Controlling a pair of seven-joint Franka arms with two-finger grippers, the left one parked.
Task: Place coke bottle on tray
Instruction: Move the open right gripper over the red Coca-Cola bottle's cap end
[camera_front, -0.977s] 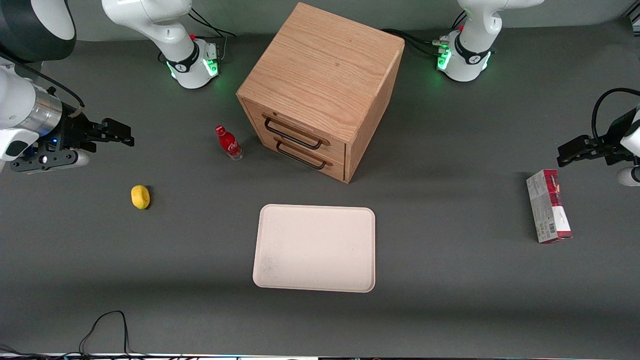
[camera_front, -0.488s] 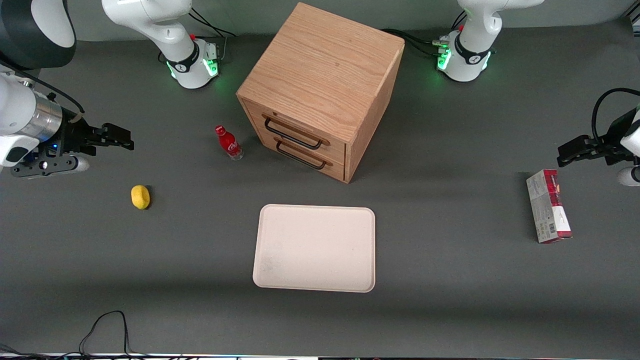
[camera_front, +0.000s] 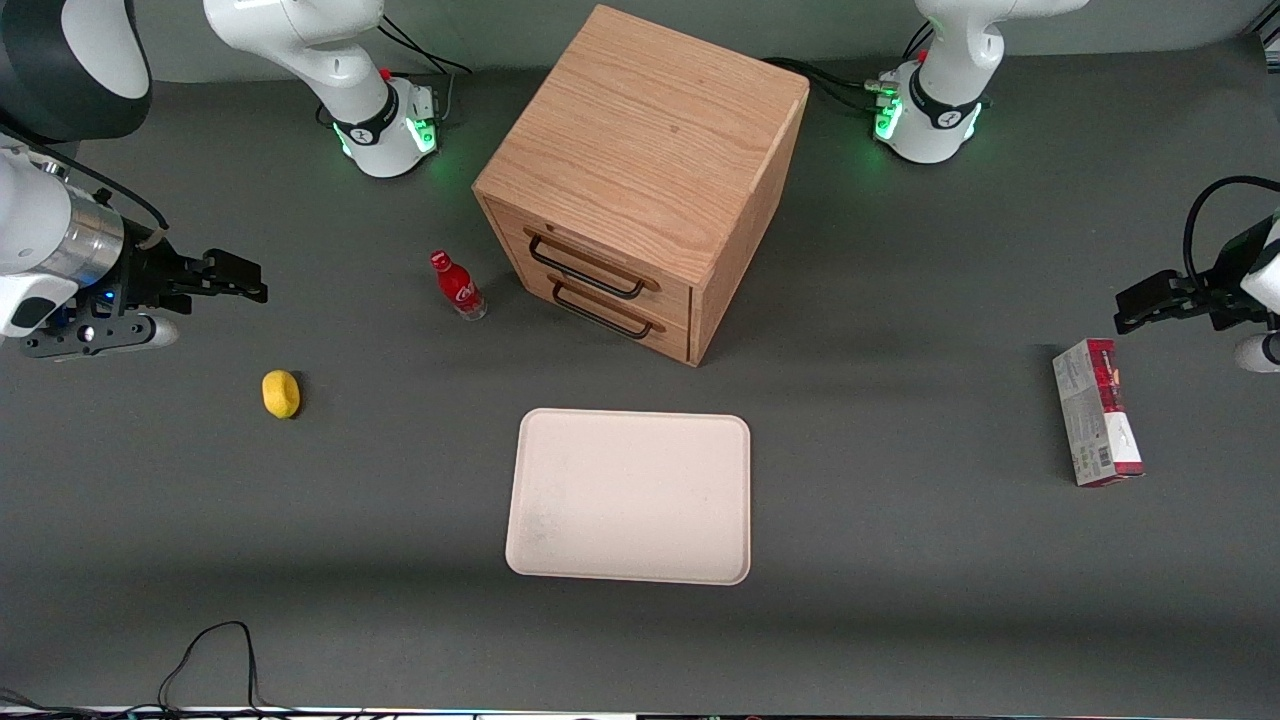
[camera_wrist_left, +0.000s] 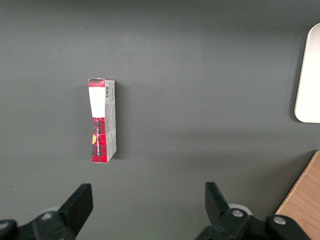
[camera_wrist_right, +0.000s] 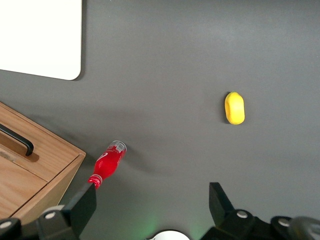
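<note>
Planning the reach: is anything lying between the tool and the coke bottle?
No. In the front view only bare grey table lies between the open black tool and the small red coke bottle.

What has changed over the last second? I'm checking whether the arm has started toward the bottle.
Only the gripper shifted slightly, staying level at the working arm's end of the table; it is open and holds nothing. The bottle, tray, lemon, cabinet and carton stayed put.
</note>
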